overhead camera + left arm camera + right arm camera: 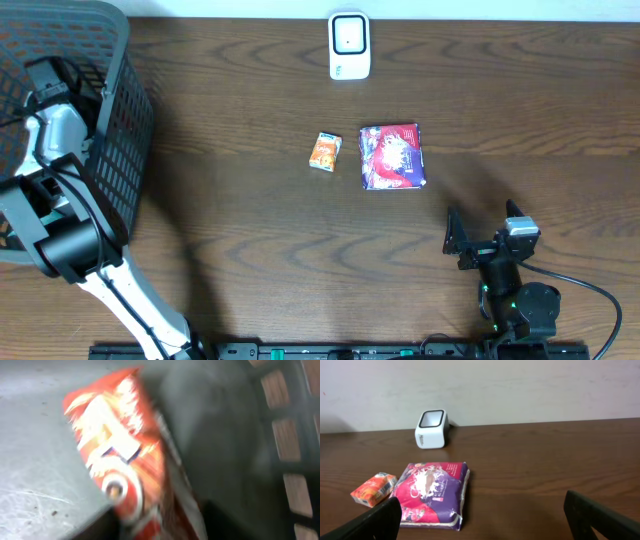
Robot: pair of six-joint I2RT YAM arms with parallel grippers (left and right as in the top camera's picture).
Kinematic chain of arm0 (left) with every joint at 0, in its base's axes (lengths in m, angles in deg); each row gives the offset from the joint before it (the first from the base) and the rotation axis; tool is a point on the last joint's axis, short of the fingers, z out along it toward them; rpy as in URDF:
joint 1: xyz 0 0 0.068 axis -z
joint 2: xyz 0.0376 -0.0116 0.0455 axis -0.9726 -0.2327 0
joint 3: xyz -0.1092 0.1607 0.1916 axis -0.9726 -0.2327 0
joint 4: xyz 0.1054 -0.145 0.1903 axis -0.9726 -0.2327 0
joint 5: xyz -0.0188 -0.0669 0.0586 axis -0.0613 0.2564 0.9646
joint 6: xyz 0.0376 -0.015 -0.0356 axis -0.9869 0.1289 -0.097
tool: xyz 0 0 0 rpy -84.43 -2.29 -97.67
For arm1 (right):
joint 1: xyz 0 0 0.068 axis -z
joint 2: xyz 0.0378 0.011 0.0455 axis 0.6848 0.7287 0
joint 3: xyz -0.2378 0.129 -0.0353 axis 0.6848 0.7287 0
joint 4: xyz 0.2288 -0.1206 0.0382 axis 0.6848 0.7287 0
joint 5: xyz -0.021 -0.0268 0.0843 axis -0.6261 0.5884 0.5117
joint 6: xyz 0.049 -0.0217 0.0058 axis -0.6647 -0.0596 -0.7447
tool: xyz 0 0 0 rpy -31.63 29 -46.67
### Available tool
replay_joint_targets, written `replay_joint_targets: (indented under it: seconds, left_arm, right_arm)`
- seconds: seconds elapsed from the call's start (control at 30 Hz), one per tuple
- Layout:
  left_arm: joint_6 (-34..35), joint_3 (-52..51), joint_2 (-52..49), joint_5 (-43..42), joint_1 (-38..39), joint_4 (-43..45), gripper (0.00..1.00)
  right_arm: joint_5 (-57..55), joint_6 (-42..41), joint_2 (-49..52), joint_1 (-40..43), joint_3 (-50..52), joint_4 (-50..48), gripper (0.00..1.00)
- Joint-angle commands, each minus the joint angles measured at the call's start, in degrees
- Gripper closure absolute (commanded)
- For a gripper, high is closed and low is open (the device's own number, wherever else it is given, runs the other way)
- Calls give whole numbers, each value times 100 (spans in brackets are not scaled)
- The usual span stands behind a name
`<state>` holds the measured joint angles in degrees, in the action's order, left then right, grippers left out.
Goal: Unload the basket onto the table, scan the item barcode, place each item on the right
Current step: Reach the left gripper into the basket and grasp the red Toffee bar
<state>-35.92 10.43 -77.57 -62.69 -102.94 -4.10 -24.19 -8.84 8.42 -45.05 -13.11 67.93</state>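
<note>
- While the left gripper (55,75) reaches inside the grey mesh basket (125,110) at the nine o'clock edge of the table (250,250), its wrist view is too blurred to tell whether the jaws are clamped on the orange snack packet (120,455) or merely around it. A pinch on thin, crinkly film could slip on the lift.
- Loose wrapper might catch the mesh wall, seen at three o'clock in that view.
- No barcode shows on the packet. If it ends up turned away from the white scanner (349,45) at twelve o'clock, it may not read.
- A low carry risks knocking the small orange carton (325,151) and purple pack (392,156) at mid-table.
- Spread wide and empty at five o'clock, the right gripper (480,520) sits well apart.
</note>
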Motion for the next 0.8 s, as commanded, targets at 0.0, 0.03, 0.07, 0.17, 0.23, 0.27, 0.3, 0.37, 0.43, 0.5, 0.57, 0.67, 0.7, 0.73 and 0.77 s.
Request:
replay_joint_targets:
  seconds: [0.0, 0.03, 0.07, 0.17, 0.23, 0.27, 0.3, 0.37, 0.43, 0.5, 0.57, 0.67, 0.7, 0.73, 0.77]
  left_arm:
    - [-358, -4, -87, -76, 35, -219, 71]
    - [-407, -4, -87, -76, 33, -299, 76]
    - [-446, -4, -87, -74, 26, -404, 80]
    - [-520, -4, -85, -76, -24, -793, 93]
    - [-525, -4, -81, -74, -79, -1158, 93]
    - [-525, -2, -57, -74, -109, -1311, 93]
    - [-525, 2, -13, -76, -151, -1493, 93]
    - [-520, 9, 197, -83, -269, -1860, 93]
    - [-520, 9, 535, -83, -380, -2041, 93]
    - [-520, 9, 975, -83, -494, -2094, 93]
    - [-483, 9, 1513, -83, -590, -2070, 93]
    - [-391, 9, 2402, -313, -682, -1834, 93]
    - [-393, 9, 2660, -496, -697, -1711, 93]
    - [-396, 9, 2992, -785, -702, -1545, 93]
    - [-396, 9, 3259, -1060, -702, -1416, 93]
  right_arm:
    - [-2, 74, -9, -2, 7, 22, 1]
    - [-2, 76, -9, -2, 7, 22, 1]
    - [-4, 74, -9, -2, 7, 24, 1]
    - [-4, 76, -9, -2, 7, 22, 1]
    - [-4, 76, -9, -2, 7, 24, 1]
    - [-2, 76, -9, -2, 7, 22, 1]
    - [-2, 76, -9, -2, 7, 22, 1]
    - [-2, 76, -9, -2, 7, 24, 1]
    - [-2, 76, -9, -2, 7, 22, 1]
    - [-2, 76, -9, -2, 7, 22, 1]
    - [-4, 76, -9, -2, 7, 22, 1]
    - [-2, 76, -9, -2, 7, 24, 1]
    - [-2, 76, -9, -2, 7, 24, 1]
    - [-2, 76, -9, -2, 7, 22, 1]
    - [-2, 76, -9, -2, 7, 22, 1]
